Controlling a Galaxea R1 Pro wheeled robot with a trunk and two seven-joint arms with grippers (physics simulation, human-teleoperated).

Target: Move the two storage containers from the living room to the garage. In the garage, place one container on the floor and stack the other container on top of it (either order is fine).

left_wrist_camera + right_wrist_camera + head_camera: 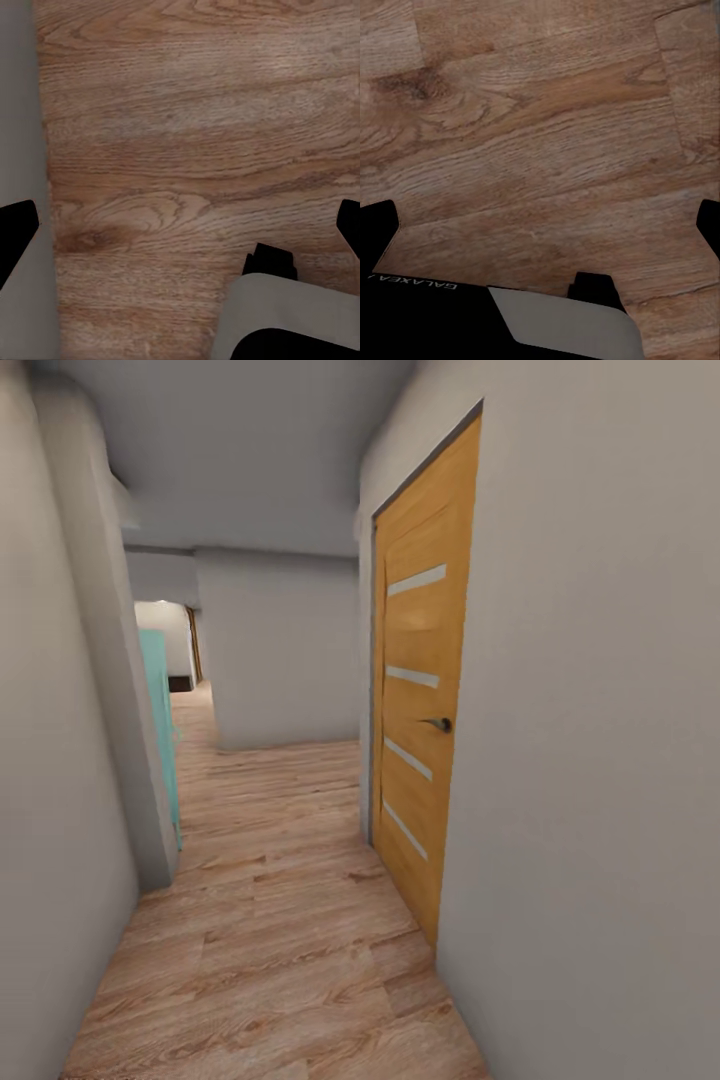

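Along a narrow hallway, wood-plank flooring (270, 920) passes a wooden door (420, 710).

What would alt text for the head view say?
A narrow corridor with a wood-plank floor runs ahead between grey walls. A closed orange wooden door with a dark handle stands on the right; a turquoise panel edges the left wall.

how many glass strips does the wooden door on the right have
4, on the wooden door at the corridor's right, spaced down it: top strip, second, third below the handle, lowest.
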